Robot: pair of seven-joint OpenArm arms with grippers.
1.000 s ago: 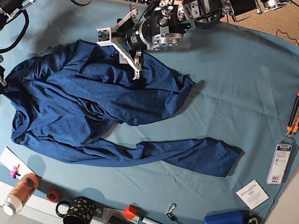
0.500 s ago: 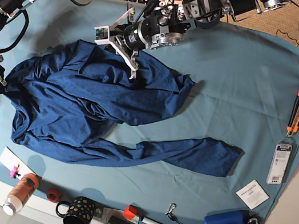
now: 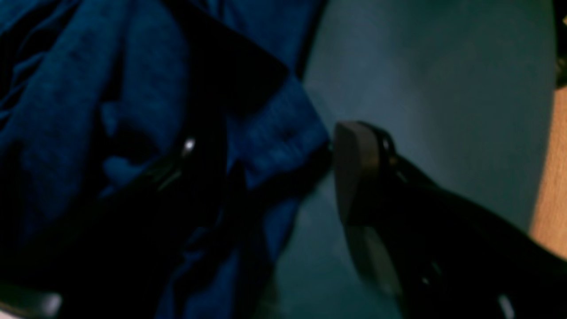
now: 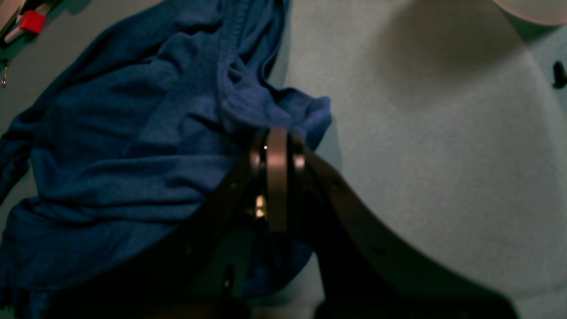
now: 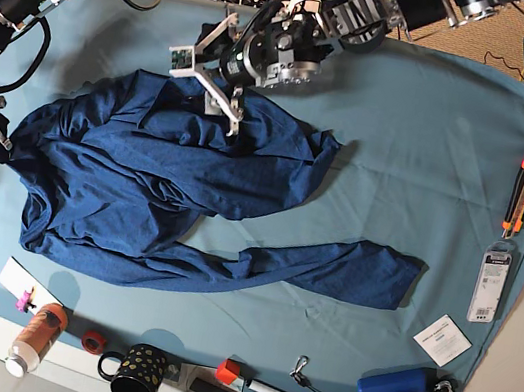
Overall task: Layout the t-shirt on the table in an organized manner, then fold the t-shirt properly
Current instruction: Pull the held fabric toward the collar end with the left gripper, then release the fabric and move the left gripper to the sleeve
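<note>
Navy t-shirt crumpled on the teal table, one gripper pinching its edge, the other spread over its upper hem.

The table (image 5: 422, 153) carries the t-shirt (image 5: 152, 187) bunched across its left and middle in the base view, its long axis running across the picture, with a narrow strip of fabric trailing toward the lower right. The right gripper (image 4: 277, 153) sits at the shirt's far left edge, its jaws pressed together on a fold of the t-shirt there. The left gripper (image 5: 203, 86) hangs at the shirt's upper edge with jaws wide apart: in the wrist view a fold of hem lies between them, one fingertip (image 3: 354, 170) just beside the cloth, contact unclear.
</note>
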